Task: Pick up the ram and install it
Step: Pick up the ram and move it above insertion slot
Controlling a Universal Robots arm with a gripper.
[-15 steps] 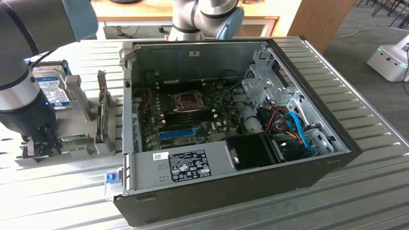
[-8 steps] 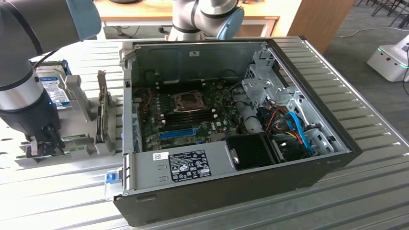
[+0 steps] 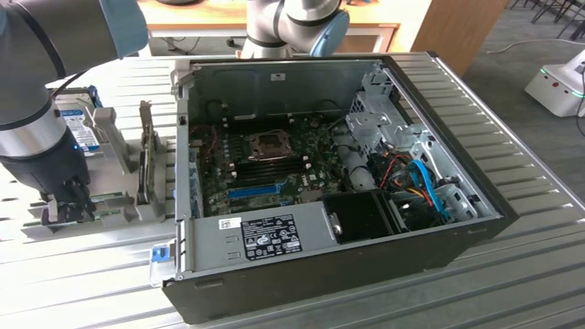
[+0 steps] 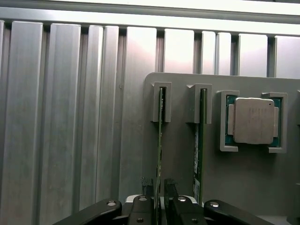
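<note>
Exterior view, arm: on the exterior view's left, with the end effector point(image 3: 64, 205) low over the gray holder point(image 3: 92, 227) on the desk point(image 3: 512, 274).
Exterior view, surroundings: a hard drive point(image 3: 78, 127) and an expansion card point(image 3: 144, 157) stand in the holder; the opened computer case point(image 3: 274, 82) is just beside it.
Wrist view, ram point(image 4: 160, 136): on edge in a holder slot, with a second stick point(image 4: 200, 136) in the next slot and a processor point(image 4: 253, 119) beyond.
Wrist view, end effector: the fingers point(image 4: 169, 187) are nearly closed, one on each side of the ram's near end, pinching it between them.
</note>
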